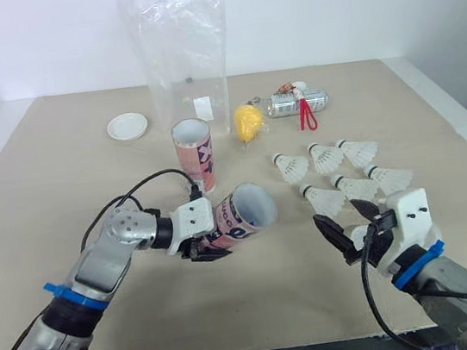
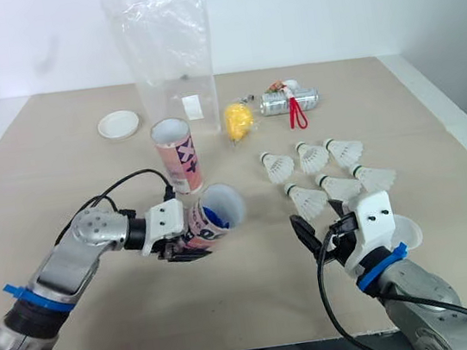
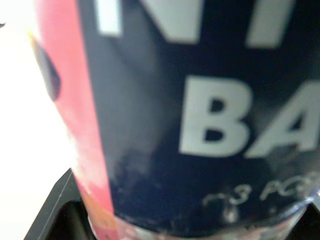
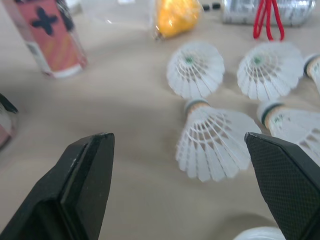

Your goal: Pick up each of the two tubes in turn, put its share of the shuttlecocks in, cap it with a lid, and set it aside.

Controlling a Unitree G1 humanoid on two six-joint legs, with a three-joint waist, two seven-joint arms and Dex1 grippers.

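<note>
Beyond held tube (image 1: 233,219): upright tube (image 1: 194,153), plastic bag (image 1: 185,56) | rightward: shuttlecocks (image 1: 327,157)

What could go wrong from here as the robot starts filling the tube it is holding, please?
The left tool holds the tube tilted, mouth up and toward the shuttlecocks; a shuttlecock pushed in could slide back out if the mouth dips. The upright tube stands just behind it, so a swing of that arm might topple it. The open right tool is near the nearest shuttlecock, which lies close to its neighbours; closing on the feathers could crush them.
</note>
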